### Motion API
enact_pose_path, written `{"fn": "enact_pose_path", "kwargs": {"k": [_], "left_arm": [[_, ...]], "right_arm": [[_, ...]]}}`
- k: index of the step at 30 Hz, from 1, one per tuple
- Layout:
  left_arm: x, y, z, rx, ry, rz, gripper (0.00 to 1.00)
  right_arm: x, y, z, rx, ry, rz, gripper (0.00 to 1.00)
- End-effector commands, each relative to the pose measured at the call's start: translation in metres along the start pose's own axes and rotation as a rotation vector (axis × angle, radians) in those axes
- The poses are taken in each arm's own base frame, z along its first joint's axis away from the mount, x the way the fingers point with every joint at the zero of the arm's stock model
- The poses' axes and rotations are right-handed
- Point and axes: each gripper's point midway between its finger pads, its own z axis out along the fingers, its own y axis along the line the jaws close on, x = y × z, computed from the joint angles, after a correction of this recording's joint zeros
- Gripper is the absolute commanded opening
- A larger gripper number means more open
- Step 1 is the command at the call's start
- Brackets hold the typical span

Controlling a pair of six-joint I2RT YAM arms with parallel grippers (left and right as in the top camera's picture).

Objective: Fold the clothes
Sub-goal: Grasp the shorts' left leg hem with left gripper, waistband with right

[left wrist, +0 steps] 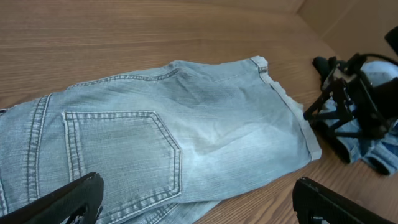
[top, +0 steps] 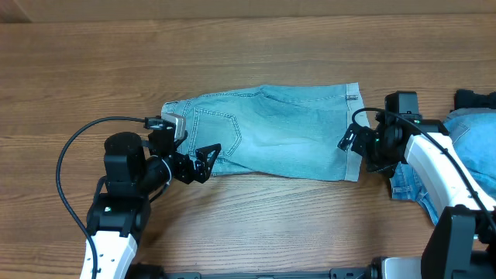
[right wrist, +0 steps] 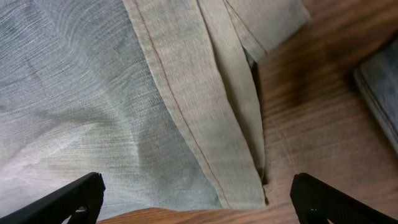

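Observation:
A pair of pale light-blue denim shorts [top: 271,132] lies flat in the middle of the table, waistband at the left, hemmed legs at the right, a stitched back pocket [left wrist: 118,155] facing up. My left gripper [top: 198,163] is open and empty at the shorts' near left corner. My right gripper [top: 350,142] is open and empty at the hemmed leg end [right wrist: 205,106], just above the cloth. More deeper-blue denim shorts [top: 465,155] lie bunched at the right edge under the right arm.
The wooden table [top: 248,46] extends behind and in front of the shorts. A black cable [top: 77,147] loops from the left arm. The right arm shows in the left wrist view [left wrist: 354,106] beside the hem.

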Motion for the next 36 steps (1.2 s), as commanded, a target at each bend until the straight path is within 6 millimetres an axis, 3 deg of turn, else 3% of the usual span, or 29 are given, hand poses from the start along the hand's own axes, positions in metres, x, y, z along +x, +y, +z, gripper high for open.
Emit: {"fn": "enact_pose_path", "kwargs": {"k": [1, 14, 24, 25, 26, 30, 31, 36], "left_arm": [[-0.013, -0.002, -0.002, -0.02, -0.025, 0.053, 1.0], [-0.012, 0.004, -0.002, -0.05, -0.023, 0.049, 1.0], [-0.012, 0.004, -0.002, -0.05, -0.022, 0.049, 1.0], [-0.012, 0.004, -0.002, -0.05, -0.022, 0.049, 1.0], [-0.012, 0.004, -0.002, -0.051, -0.022, 0.049, 1.0], [-0.01, 0.004, -0.002, -0.052, -0.014, 0.046, 1.0], [-0.008, 0.004, -0.002, -0.052, -0.007, 0.06, 1.0], [-0.001, 0.007, 0.001, -0.054, 0.025, 0.082, 1.0]], "right_arm": [[-0.004, 0.001, 0.004, -0.012, -0.013, -0.093, 1.0], [-0.005, 0.005, 0.028, -0.088, -0.068, -0.189, 0.98], [0.003, 0.009, 0.032, -0.129, -0.049, -0.188, 0.84], [0.003, 0.009, 0.032, -0.129, -0.049, -0.184, 0.7], [0.003, 0.009, 0.032, -0.128, -0.047, -0.167, 0.46], [-0.006, 0.004, 0.031, -0.09, -0.081, -0.159, 0.1], [-0.011, 0.004, 0.028, -0.08, -0.096, -0.161, 0.04], [-0.047, 0.021, -0.001, -0.074, -0.193, -0.179, 0.04]]}}
